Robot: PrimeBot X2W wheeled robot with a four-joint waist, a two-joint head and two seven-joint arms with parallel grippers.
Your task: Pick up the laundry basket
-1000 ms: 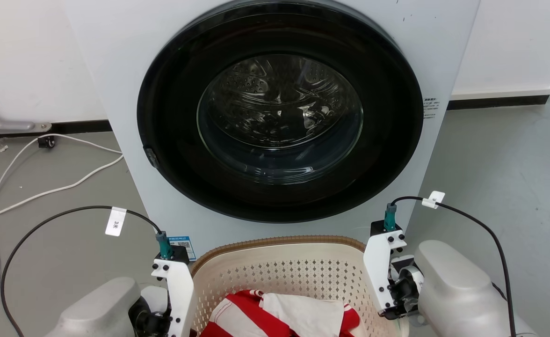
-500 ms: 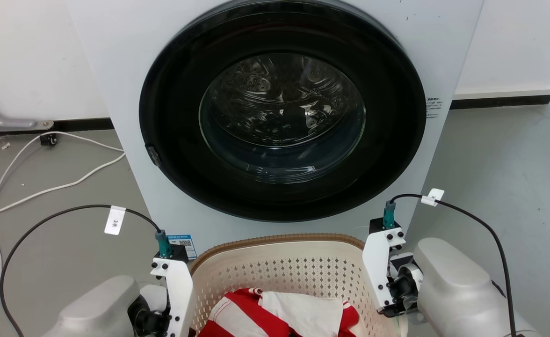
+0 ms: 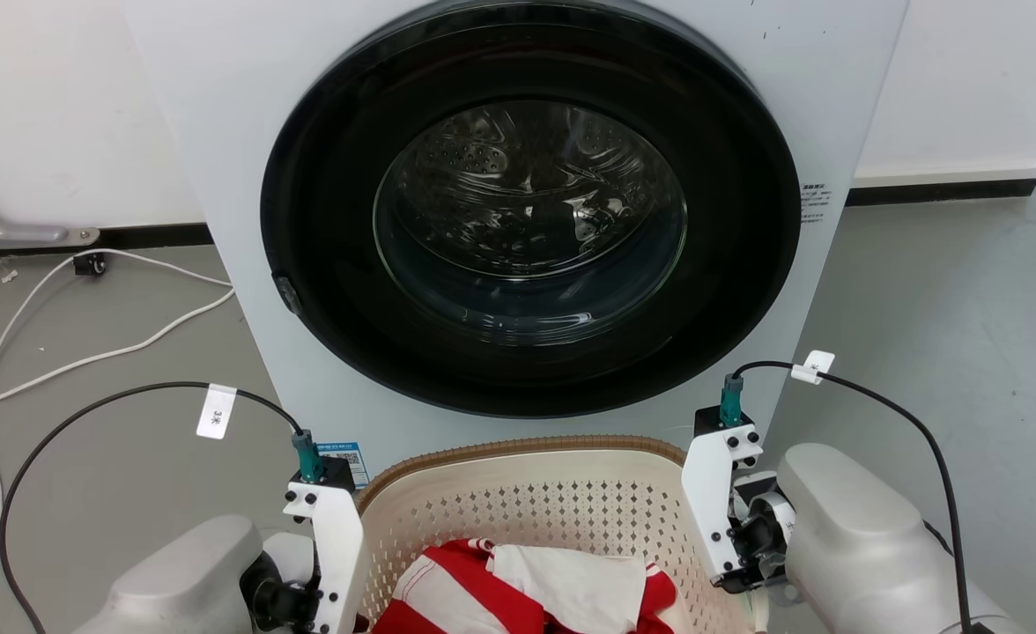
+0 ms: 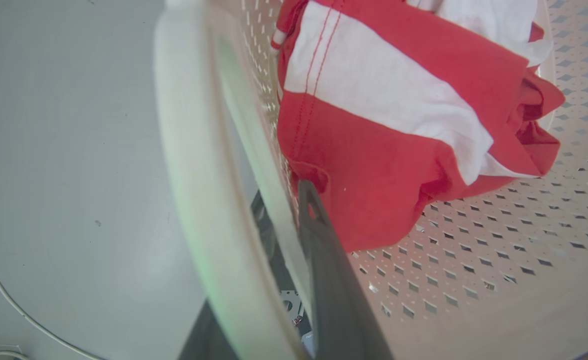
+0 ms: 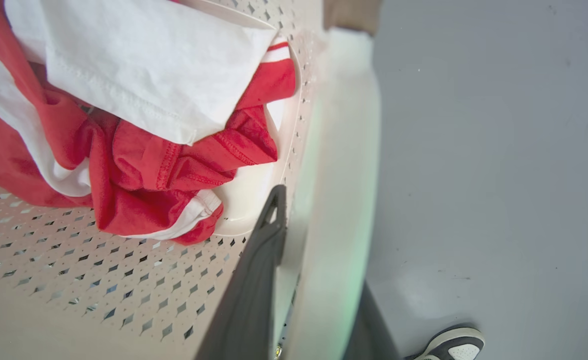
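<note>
Your head view puts the laundry basket (image 3: 518,446) at the bottom centre of the frame, its far rim just in front of the washing machine (image 3: 527,211). The left arm (image 3: 192,572) and right arm (image 3: 853,528) flank its two sides. That view hides the fingers below the white wrist brackets, so turn to the wrist cameras for the grip.

In the left wrist view, the left gripper (image 4: 284,200) straddles the basket's side. One dark finger (image 4: 324,240) lies inside against the perforated wall, touching the red-and-white garment (image 4: 374,125). The other finger runs outside, mostly hidden behind the white handle (image 4: 189,150). The gap between them is narrow and they are clamped on the wall.

The right wrist view mirrors this. The right gripper (image 5: 319,225) has its inner finger (image 5: 264,240) against the wall beside the crumpled clothing, its outer finger behind the handle (image 5: 344,150), pinching likewise.

That view also gives you a person's shoe (image 5: 454,342) on the grey floor (image 5: 499,150) at the lower right. The head view adds a white cable (image 3: 86,357) at the left.

You cannot tell from any view whether the basket's base touches the floor.
</note>
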